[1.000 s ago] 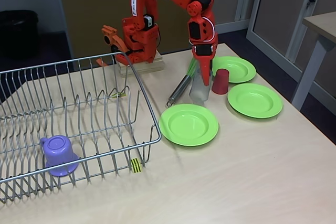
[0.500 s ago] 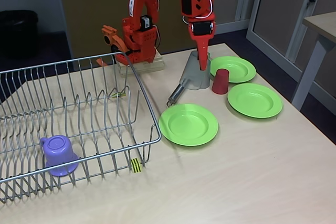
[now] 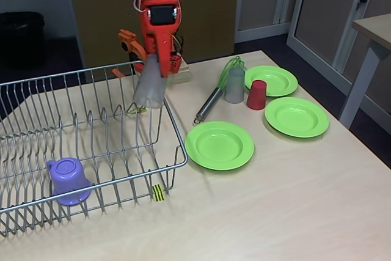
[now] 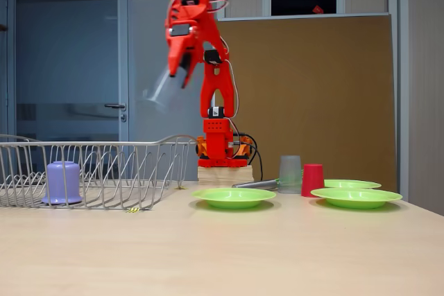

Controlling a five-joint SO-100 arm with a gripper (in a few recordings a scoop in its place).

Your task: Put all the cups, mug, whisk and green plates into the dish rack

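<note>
While the dish rack (image 3: 91, 145) is standing at the left of the table (image 3: 293, 200) in both fixed views, one thing is being held inside it: the lilac mug (image 3: 68, 180), turned mouth down near the front wires, with the striped tag (image 3: 158, 192) showing on the front edge. Just above the rack's far right corner a translucent grey cup (image 3: 149, 84) is being carried in the air, tilted and blurred, clear of the wires. It is being clamped by the gripper (image 3: 154, 68), whose fingers are closed on its base, and the orange arm (image 4: 191, 25) is being held high and bent over toward the rack. Compared with half a second earlier, the arm is now being seen swung away from the plates to the rack side, and the cup has been taken with it. On the table a second grey cup (image 3: 234, 85) is being left upright beside the red cup (image 3: 256, 95), with the whisk (image 3: 215, 95) lying at a slant just behind and left of them, its green loops next to the grey cup. Three green plates (image 3: 220, 145) are lying flat and unstacked: one near the rack's right end, two further right (image 3: 296, 117) and behind (image 3: 275, 79).
</note>
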